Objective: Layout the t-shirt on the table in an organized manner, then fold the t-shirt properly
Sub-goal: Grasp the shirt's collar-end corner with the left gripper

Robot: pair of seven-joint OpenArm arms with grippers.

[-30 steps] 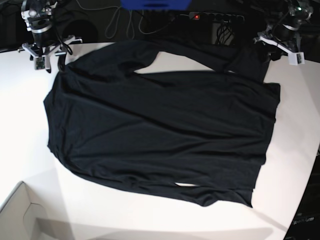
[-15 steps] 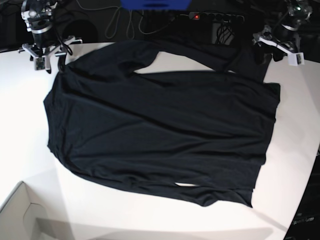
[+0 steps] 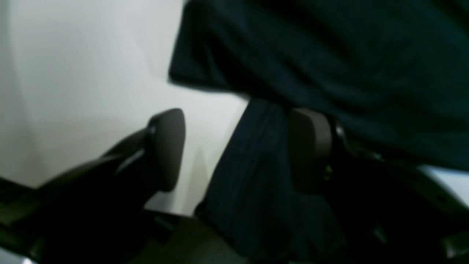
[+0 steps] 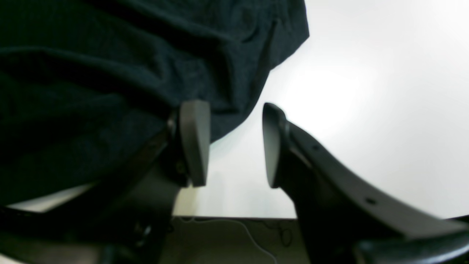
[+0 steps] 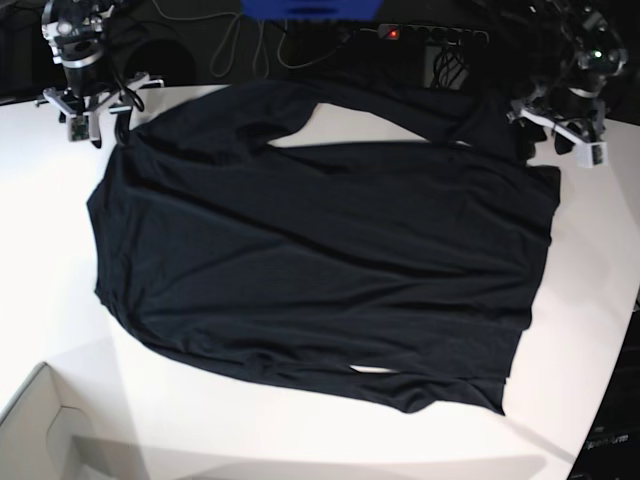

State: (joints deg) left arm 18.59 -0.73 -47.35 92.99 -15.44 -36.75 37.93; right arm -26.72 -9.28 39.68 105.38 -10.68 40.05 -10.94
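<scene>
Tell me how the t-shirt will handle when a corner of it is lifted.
Likely floppy: the t-shirt lies flat on the table with soft wrinkles and a sleeve folded over itself. A lifted corner would probably drape and drag the rest along. It looks thin and light, so it may slide on the smooth tabletop. The fabric below the open left pincer lies limp, which suggests no stiffness.

A large, smooth white table (image 5: 60, 250) with a curved edge is seen. A plain black fabric t-shirt (image 5: 320, 260) is spread flat across it, and a pale cardboard box corner (image 5: 40, 430) is seen at the near left.
</scene>
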